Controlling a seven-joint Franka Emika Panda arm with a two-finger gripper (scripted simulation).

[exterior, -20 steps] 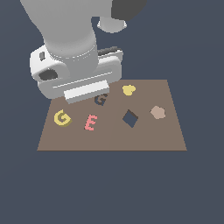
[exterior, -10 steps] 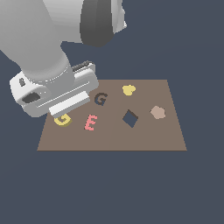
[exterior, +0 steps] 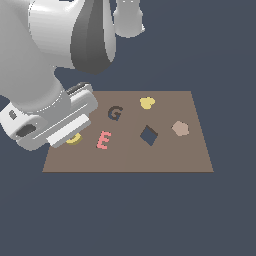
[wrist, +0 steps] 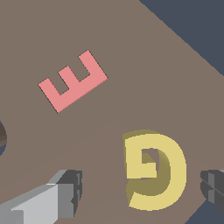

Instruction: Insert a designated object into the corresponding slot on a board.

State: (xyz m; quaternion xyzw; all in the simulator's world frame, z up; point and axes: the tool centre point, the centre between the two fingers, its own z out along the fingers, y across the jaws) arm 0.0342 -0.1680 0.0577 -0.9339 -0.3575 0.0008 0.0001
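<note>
Hovering low over the board (exterior: pixel 200 155), the gripper (wrist: pixel 140 192) has its jaws spread wide on either side of the yellow G (wrist: pixel 155 170), gripping nothing. That G lies flat beside the pink E (wrist: pixel 73 81), apart from the G-shaped slot (exterior: pixel 115 113).

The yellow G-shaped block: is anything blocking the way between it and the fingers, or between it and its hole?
Nothing visible blocks either. In the wrist view the yellow G-shaped block lies bare between the two fingers. The pink letter E sits beside, not across, the path over the brown board to the dark G-shaped recess.
</note>
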